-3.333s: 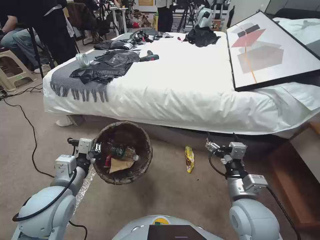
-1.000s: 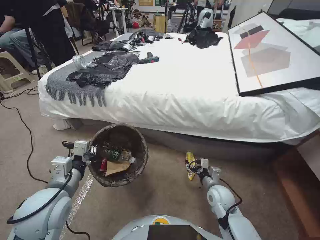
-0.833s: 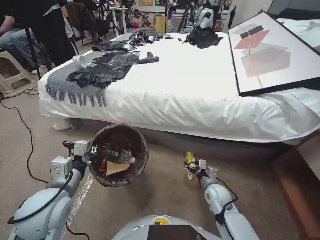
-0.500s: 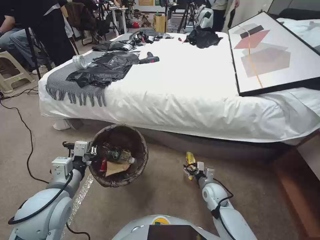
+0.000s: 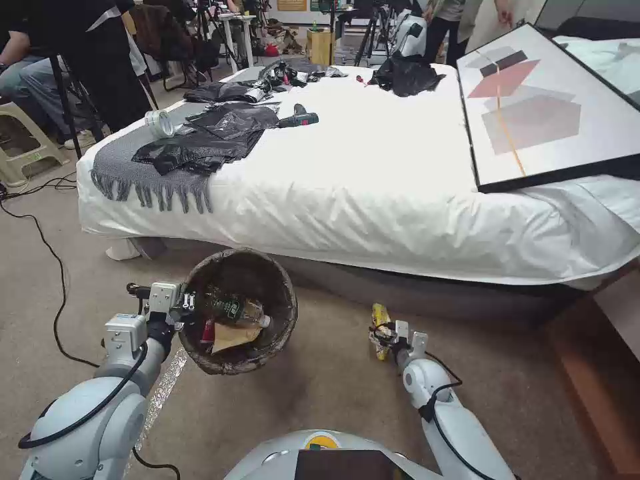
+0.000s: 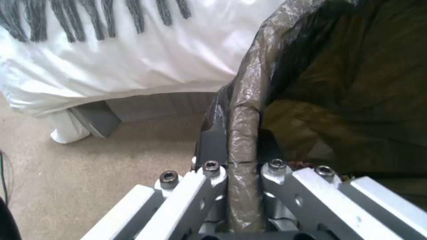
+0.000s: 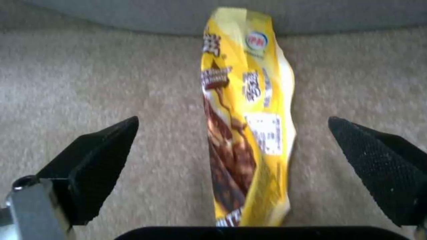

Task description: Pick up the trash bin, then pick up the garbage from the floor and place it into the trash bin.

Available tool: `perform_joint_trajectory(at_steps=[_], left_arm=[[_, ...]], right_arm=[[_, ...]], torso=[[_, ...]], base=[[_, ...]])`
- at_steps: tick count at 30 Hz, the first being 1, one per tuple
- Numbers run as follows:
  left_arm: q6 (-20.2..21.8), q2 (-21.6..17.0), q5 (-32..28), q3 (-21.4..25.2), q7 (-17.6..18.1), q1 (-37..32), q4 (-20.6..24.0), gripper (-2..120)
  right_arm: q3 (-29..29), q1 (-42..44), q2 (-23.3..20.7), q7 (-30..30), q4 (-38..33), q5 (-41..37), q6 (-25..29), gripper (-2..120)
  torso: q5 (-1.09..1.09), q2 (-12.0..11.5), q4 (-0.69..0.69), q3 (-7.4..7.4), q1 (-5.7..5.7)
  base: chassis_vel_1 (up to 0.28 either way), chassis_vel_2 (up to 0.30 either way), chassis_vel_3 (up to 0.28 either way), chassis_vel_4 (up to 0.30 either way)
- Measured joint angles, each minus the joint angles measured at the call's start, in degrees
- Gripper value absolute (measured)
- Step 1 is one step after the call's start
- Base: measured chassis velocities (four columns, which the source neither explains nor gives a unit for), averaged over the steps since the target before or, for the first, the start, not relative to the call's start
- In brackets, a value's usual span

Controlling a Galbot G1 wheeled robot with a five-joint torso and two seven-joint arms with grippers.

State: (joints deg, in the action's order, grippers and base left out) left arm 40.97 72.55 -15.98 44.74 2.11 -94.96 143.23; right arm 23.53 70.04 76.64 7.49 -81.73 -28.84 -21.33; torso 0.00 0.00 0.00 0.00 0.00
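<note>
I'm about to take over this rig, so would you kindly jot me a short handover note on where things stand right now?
Left claw: shut on the rim of the trash bin, holding it beside the bed.
Right claw: open, low over the floor, its fingers either side of the yellow snack wrapper, not yet closed.
Done: the bin is picked up; a bottle and a brown paper scrap lie inside.
Left: grasp the wrapper, lift it and drop it into the bin.
</note>
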Motion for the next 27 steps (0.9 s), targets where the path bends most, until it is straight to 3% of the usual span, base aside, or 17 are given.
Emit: perform_joint_trajectory(at_steps=[27], left_arm=[[0.0,-0.3,-0.3,-0.2,0.0,0.4,0.0,2]], right_arm=[[-2.7,-6.0,0.6,1.4,9.0,0.1,1.3,100]], torso=[[0.00,0.0,0.00,0.00,0.00]], base=[[0.000,0.000,0.000,0.000]])
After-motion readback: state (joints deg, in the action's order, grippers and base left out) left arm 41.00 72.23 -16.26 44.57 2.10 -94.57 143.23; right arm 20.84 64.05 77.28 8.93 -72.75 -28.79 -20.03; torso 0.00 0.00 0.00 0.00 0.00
